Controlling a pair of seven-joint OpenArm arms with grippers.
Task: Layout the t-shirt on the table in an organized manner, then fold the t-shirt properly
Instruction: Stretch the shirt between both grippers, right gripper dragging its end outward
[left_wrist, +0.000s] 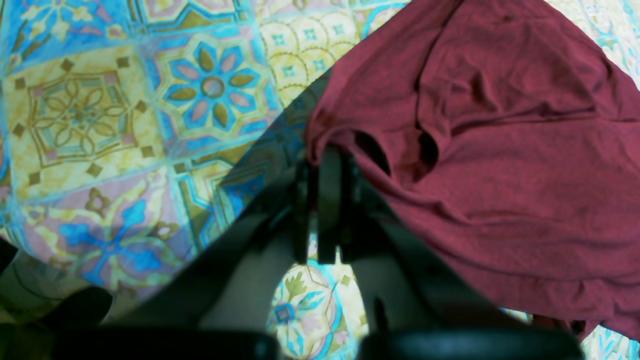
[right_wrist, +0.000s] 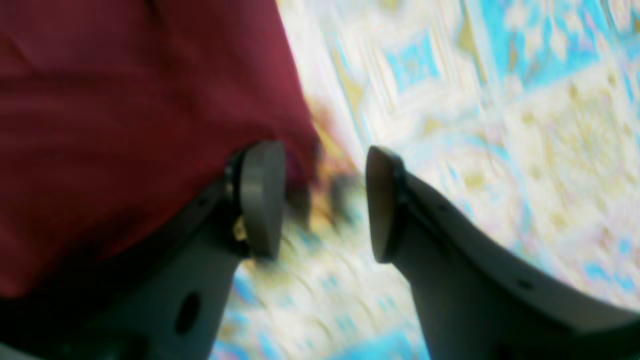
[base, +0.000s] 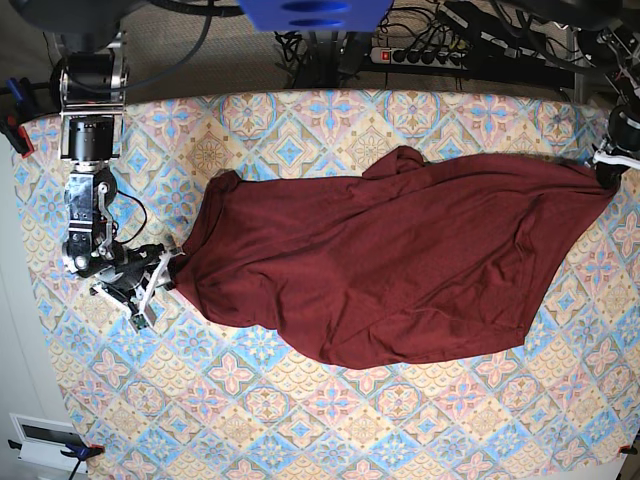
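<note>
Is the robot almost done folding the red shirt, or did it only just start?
Only started. The t-shirt is stretched across the table but is wrinkled and lopsided, with no fold made. The left gripper is pinching one edge of the cloth. The right gripper is open beside the other edge, holding nothing. Left to do: smooth it flat, then all the folding.

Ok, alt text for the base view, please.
A dark maroon t-shirt lies stretched across the patterned table. The left gripper pinches its right-hand edge; the right gripper, jaws open, sits at the opposite edge.
</note>
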